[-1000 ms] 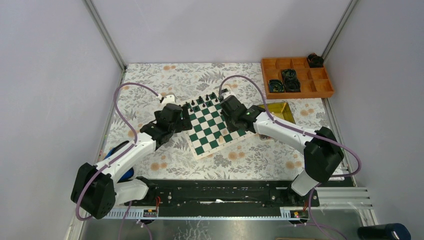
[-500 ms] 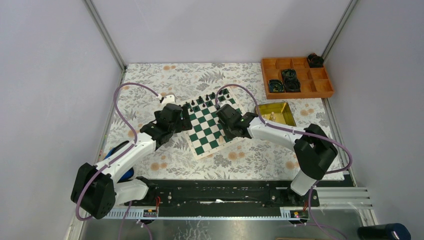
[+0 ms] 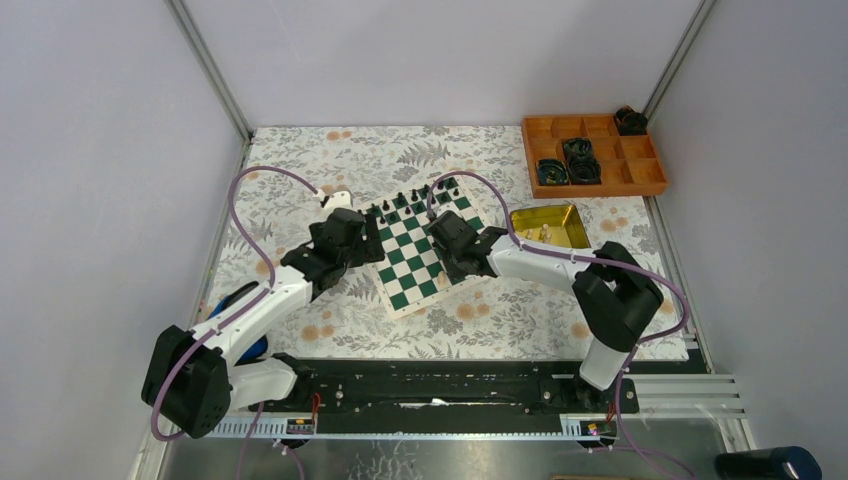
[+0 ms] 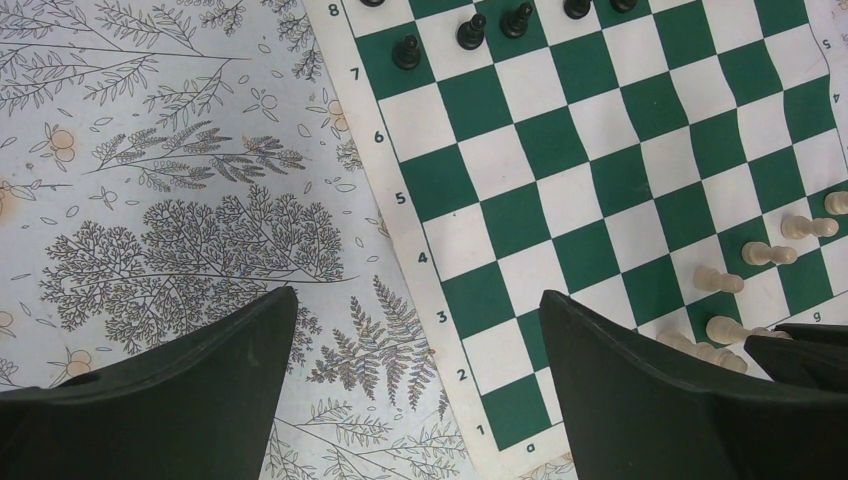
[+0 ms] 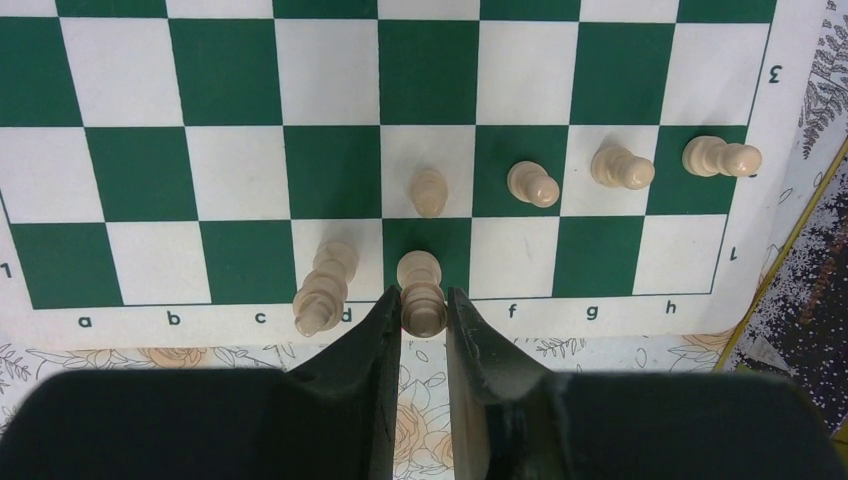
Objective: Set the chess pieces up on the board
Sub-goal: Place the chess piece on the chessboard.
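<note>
Chess pieces [image 5: 532, 184] stand in two groups on the board [image 3: 410, 275], which lies skewed on the floral tablecloth [image 3: 300, 170] between the two arms. Black pieces [image 4: 470, 30] line the far edge by the numbers 7 and 8, and the cream ones sit on the side toward the right arm. The right gripper [image 5: 422, 298] has its jaws clamped on a tall cream piece [image 5: 420, 272] over the dark e-file square of the first rank; I cannot tell whether its base touches the board. Just beside it, on the d square, stands a second tall cream piece [image 5: 325, 290]. Four cream pawns [image 5: 620, 167] fill the e to h squares of the second rank. The left gripper [image 4: 415, 300] hovers over the board's left border near the numbers 3 and 4, its jaws wide apart. Right of the board a gold tin [image 3: 560, 218] holds a few small pale pieces, too small to identify. An orange tray [image 3: 640, 170] with black coiled cables [image 3: 565, 160] sits at the table's far right corner.
</note>
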You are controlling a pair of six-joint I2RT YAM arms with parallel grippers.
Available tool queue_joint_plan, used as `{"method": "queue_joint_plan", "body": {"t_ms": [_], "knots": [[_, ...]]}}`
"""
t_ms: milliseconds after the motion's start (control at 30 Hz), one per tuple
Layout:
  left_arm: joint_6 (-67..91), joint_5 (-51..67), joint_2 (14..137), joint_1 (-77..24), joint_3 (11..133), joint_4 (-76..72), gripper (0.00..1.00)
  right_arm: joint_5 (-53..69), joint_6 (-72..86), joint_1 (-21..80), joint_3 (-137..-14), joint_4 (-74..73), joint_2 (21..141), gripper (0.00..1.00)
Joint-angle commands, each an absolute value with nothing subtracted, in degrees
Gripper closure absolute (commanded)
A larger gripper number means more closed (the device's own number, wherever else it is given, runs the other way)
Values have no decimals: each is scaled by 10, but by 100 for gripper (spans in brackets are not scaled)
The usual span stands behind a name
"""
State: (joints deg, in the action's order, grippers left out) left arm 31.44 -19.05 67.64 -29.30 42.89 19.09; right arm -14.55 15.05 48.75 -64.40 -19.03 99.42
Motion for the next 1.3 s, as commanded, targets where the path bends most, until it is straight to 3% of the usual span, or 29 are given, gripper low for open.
{"method": "queue_joint_plan", "body": {"t_ms": [0,267,567,700,1267], "knots": [[321,-202,668,-299,425,180,1,-169,149,493,-649,-171,998,100],[318,-201,670,-300,426,178,1,-170,150,493,-649,-171,1007,100],[312,-198,673,-301,429,174,1,-167,151,492,-651,-178,1010,72],[309,-195,676,-301,431,172,1,-164,149,494,-664,-185,1006,65],[307,-196,680,-301,432,166,1,-200,157,498,-730,-238,933,56]]}}
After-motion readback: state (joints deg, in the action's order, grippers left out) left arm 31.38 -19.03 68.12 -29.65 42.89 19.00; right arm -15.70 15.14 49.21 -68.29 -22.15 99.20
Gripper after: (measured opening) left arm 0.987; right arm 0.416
